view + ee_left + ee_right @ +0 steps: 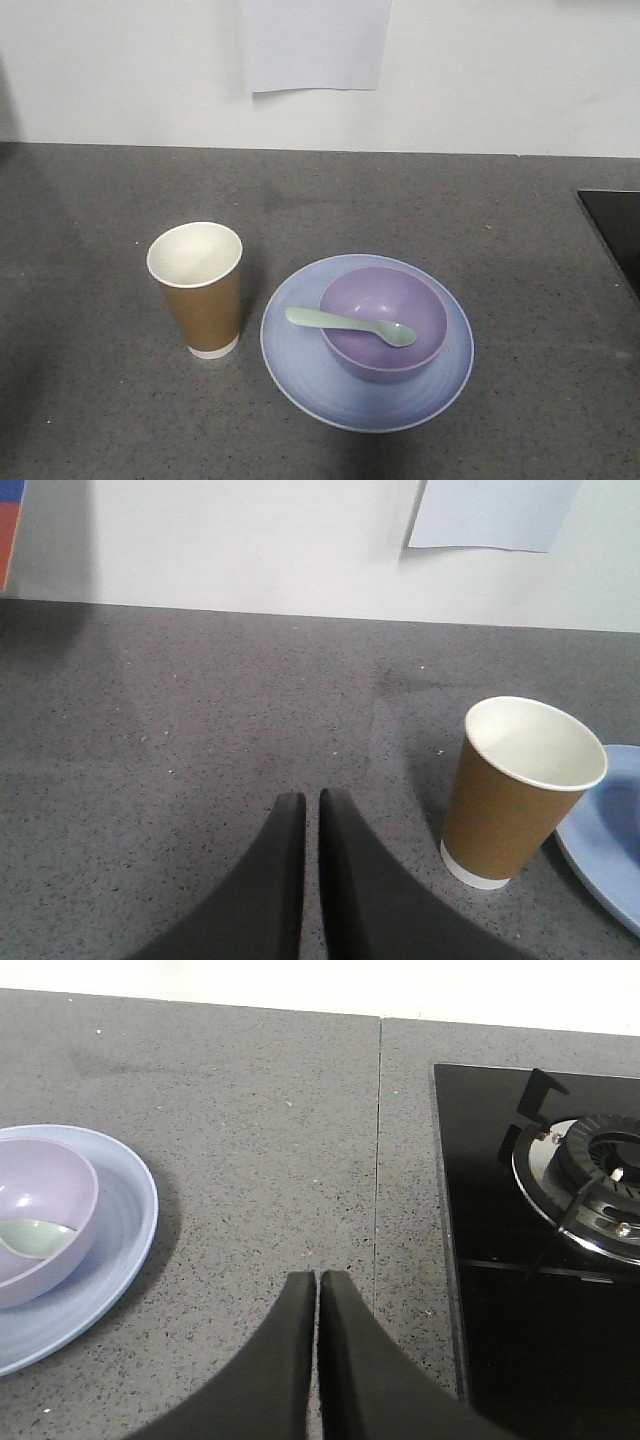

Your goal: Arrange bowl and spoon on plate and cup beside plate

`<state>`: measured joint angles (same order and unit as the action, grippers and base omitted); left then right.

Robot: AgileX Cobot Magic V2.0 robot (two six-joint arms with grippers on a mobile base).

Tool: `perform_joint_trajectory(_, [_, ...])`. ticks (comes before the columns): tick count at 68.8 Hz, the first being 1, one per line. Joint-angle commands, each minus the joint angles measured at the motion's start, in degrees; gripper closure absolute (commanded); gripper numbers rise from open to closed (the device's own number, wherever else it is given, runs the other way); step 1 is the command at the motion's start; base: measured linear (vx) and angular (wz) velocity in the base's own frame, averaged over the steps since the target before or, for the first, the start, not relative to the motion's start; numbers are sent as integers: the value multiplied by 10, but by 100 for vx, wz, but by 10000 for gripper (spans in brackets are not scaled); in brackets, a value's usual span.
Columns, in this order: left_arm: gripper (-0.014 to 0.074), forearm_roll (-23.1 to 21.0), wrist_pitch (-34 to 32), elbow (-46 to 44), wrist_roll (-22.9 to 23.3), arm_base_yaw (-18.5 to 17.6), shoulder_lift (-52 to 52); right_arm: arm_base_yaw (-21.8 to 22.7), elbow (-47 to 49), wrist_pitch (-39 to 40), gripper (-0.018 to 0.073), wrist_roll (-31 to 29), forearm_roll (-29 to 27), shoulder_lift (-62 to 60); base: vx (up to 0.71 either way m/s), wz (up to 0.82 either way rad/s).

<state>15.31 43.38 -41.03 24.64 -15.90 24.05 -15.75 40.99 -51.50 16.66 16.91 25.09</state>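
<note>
The front view shows the pale mint-green spoon (pixel 350 325) across the glossy lavender bowl (pixel 383 322) on the pale blue plate (pixel 366 343), brown paper cup (pixel 197 289) upright just beside it, while the wrist views show the left gripper (pixel 311 802) and right gripper (pixel 317 1282) pressed together, empty, and a black gas hob (pixel 545 1230).

I find nothing to read anywhere here. The sheet of paper (pixel 316 42) on the wall beyond the far edge of the surface (pixel 400 200) is blank. The cup (pixel 198 290) carries no print or logo on its brown side, and the plate (pixel 300 360), bowl (pixel 383 318) and spoon (pixel 350 325) are unmarked.
</note>
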Motion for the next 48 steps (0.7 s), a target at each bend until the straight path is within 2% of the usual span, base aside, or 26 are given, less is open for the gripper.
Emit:
perform_joint_trajectory(1, [604, 7, -41, -12, 3, -2, 6, 2, 12, 41, 570, 1, 17, 4, 0, 0])
perform_joint_trajectory(48, [604, 7, -35, -12, 3, -2, 6, 2, 12, 40, 570, 1, 17, 4, 0, 0])
